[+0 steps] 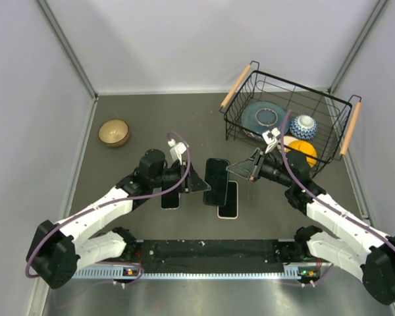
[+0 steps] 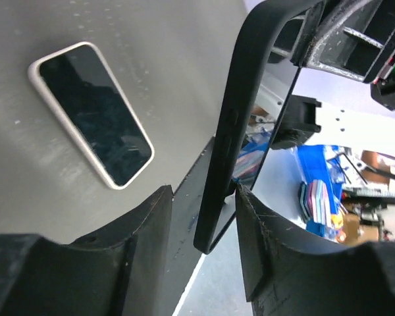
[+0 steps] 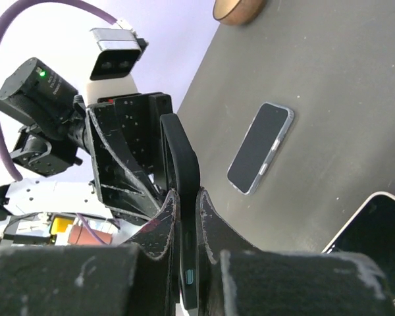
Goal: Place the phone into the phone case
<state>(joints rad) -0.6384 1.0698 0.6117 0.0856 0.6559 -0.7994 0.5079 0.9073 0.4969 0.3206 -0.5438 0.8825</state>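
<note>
Jaws of the right gripper (image 3: 186,197) are pinched tight on the edge of the black phone case (image 3: 181,158), which is held tilted above the table (image 1: 151,112). Those of the left gripper (image 2: 203,192) are parted loosely around its other end. A white-edged phone (image 1: 228,201) is laid flat just beneath, a second phone (image 1: 170,199) under the left arm. Farther back, a bowl (image 1: 114,131) and a wire basket (image 1: 303,86) are seen.

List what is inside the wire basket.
A blue plate, a blue-and-white bowl and an orange object lie in the wire basket. The right arm hides part of the orange object.
</note>
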